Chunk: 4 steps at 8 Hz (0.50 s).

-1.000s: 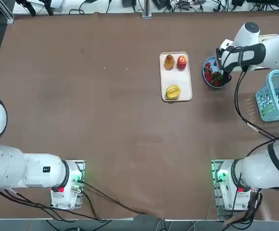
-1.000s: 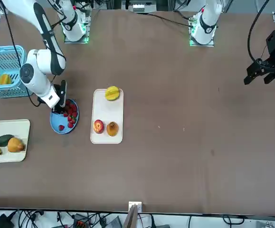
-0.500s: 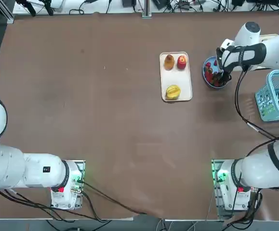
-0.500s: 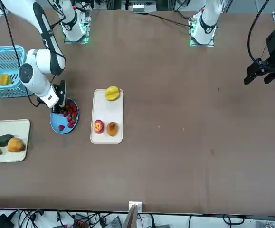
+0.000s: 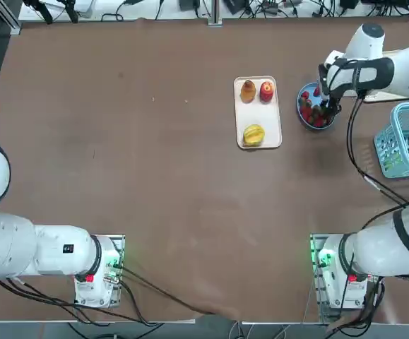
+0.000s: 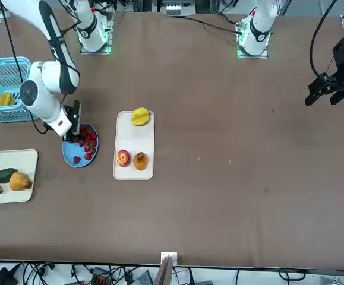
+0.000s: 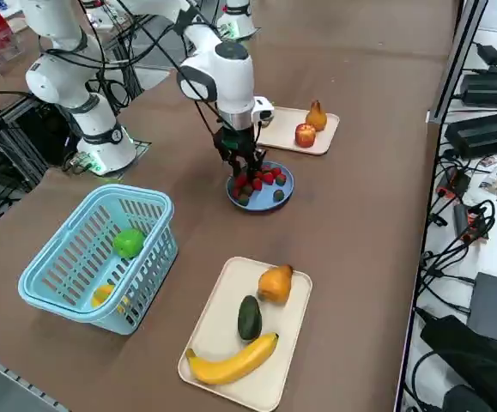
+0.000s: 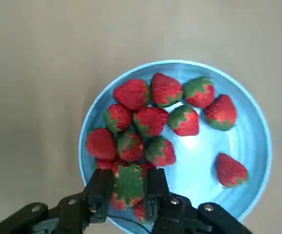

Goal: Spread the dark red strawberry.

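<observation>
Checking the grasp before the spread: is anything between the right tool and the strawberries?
Nothing visible. The right tool is shut on one strawberry at the edge of the cluster in the blue plate.

No text, label, brand, number or sign can be read in any of the views. A small dark plate on the parked arm, at the lower left of the top view, carries a pale mark too small to make out.
</observation>
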Tool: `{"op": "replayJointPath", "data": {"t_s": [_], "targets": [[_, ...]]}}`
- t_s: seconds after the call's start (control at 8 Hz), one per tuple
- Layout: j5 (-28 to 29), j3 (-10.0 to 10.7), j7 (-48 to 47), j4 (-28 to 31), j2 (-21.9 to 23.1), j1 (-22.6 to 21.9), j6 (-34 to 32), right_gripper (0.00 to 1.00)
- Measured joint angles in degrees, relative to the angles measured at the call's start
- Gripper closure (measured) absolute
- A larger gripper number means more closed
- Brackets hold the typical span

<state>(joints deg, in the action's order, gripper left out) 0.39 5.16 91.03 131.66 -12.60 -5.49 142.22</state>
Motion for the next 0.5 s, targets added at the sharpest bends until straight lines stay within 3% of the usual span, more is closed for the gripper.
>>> {"op": "replayJointPath", "data": {"t_s": [0.5], "targets": [[0.00,0.29,0.00,-6.90,-1.26,0.34,-4.40,0.63]]}}
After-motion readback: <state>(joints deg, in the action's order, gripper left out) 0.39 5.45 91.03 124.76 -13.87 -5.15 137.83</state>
